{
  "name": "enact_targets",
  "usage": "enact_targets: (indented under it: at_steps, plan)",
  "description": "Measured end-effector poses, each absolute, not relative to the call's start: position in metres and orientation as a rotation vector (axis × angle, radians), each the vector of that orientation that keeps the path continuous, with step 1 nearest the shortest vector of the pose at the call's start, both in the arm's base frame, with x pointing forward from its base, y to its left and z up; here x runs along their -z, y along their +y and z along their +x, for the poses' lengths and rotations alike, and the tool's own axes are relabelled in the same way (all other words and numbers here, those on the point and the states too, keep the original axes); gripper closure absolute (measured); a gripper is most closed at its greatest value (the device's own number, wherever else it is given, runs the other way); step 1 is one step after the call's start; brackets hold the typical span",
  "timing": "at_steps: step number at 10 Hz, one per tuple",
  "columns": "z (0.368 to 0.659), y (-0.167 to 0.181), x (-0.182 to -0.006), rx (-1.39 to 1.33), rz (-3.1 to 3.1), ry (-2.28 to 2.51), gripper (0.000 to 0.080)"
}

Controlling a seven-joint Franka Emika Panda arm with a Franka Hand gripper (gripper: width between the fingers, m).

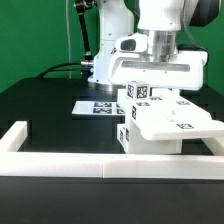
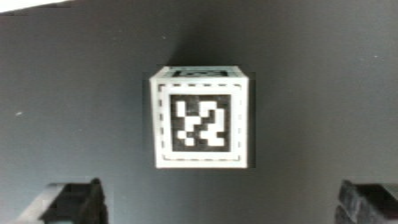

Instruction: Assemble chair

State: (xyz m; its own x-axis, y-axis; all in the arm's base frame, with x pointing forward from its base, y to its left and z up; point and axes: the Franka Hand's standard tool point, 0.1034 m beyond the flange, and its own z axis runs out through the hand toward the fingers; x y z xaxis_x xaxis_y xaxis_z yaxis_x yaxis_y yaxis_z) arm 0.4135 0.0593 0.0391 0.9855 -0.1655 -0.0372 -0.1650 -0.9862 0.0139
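The chair (image 1: pixel 160 120), partly built of white tagged pieces, stands on the black desk (image 1: pixel 50 110) near its walled front edge, in front of the hand (image 1: pixel 160 62), whose fingers (image 2: pixel 71 203) are spread and hold nothing.

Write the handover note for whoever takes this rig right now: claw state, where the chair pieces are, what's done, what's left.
Claw: open and empty, hanging above a white tagged chair piece, fingers apart on either side and not touching it.
Chair: a cluster of white tagged pieces stands on the black table, near the low white border wall. How firmly those pieces are joined cannot be told.
Marker board: flat on the table behind the cluster.
Done: some pieces brought together.
Left: likely grasp the piece below, then continue assembly.
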Motion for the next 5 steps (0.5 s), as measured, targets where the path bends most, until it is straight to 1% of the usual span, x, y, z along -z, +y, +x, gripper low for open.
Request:
enact_targets:
  at_steps: [2, 3, 5]
  plan:
    - [0.410, 0.049, -0.033, 0.065, 3.107, -0.271, 0.0150]
    - [0.407, 0.051, -0.027, 0.073, 3.096, -0.274, 0.0150]
    - [0.408, 0.050, -0.027, 0.074, 3.097, -0.275, 0.0150]
